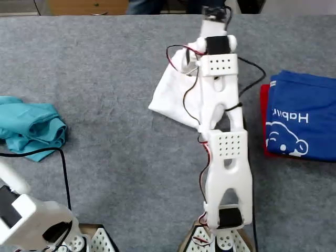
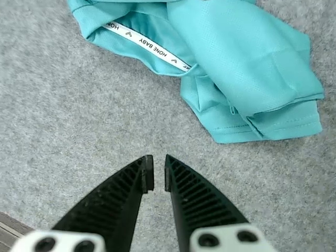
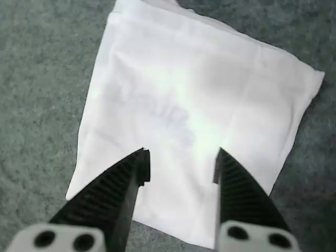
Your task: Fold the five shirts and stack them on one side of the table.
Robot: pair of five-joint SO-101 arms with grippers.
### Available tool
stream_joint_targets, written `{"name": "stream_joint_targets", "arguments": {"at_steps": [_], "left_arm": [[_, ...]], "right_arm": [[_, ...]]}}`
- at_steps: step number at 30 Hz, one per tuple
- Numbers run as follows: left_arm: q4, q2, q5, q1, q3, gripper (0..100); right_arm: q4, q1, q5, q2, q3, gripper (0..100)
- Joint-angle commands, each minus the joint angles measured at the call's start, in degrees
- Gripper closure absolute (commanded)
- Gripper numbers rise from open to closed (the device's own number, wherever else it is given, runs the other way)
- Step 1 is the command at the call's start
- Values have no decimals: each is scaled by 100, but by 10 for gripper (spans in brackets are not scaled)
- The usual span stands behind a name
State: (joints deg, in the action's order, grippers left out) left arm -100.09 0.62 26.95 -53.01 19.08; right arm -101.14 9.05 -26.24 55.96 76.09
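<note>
A folded white shirt (image 1: 170, 94) lies flat at the table's middle back. My right arm (image 1: 226, 147) stretches over it. In the right wrist view my right gripper (image 3: 181, 165) hangs open just above the white shirt (image 3: 194, 105), holding nothing. A crumpled teal shirt (image 1: 31, 126) lies at the left edge. My left arm (image 1: 26, 215) is at the near left corner. Its gripper (image 2: 156, 172) is shut and empty over bare cloth, a short way from the teal shirt (image 2: 236, 68). A folded blue shirt (image 1: 302, 118) lies on a red shirt (image 1: 264, 105) at the right.
A grey cloth (image 1: 105, 68) covers the whole table. Both arm bases stand at the near edge, with black cables (image 1: 64, 173) trailing from them. A wooden drawer front (image 1: 89, 6) is beyond the far edge.
</note>
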Motion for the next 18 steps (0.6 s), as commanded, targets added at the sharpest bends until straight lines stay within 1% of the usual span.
{"name": "stream_joint_targets", "arguments": {"at_steps": [1, 3, 11, 18], "left_arm": [[-70, 277, 35, -26, 35, 947], [-70, 277, 35, -26, 35, 947], [-70, 277, 35, -26, 35, 947], [-70, 268, 18, -26, 35, 947]], "right_arm": [[-97, -92, -589, -31, -110, 605], [-79, -84, -721, -31, -259, 556], [484, -84, -888, -31, -1068, 552], [1670, -75, -888, -22, -2044, 552]]}}
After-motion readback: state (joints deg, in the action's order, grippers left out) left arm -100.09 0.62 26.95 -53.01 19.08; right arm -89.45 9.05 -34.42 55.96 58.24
